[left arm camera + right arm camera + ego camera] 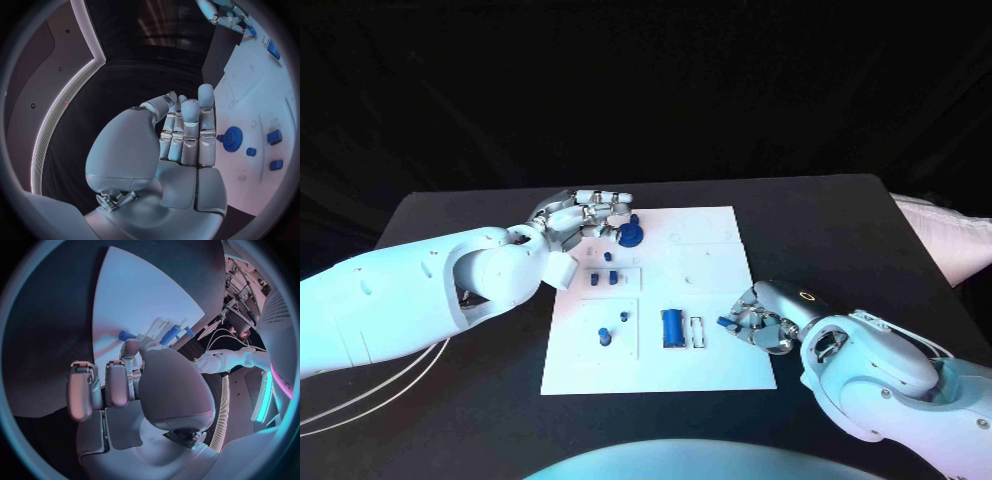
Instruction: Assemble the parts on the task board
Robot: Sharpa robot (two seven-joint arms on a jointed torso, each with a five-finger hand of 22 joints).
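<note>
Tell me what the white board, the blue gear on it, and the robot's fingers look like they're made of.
Task board: smooth matte white, probably plastic or painted sheet, with shallow outlined recesses. Blue gear: evenly coloured, toothed rim, likely moulded or printed plastic. Left hand: its fingers show silvery segments with a soft sheen, metal or metal-coated plastic; the pictures cannot settle which.

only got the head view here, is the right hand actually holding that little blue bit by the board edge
observer: yes, in the right wrist view the right hand pinches a blue peg at its fingertips, with the white board behind it
operator: and the left one, has it got the gear
observer: no, the left wrist view shows the left hand with fingers straight, side by side, and nothing in the palm; the blue gear sits on the board beside them
</note>
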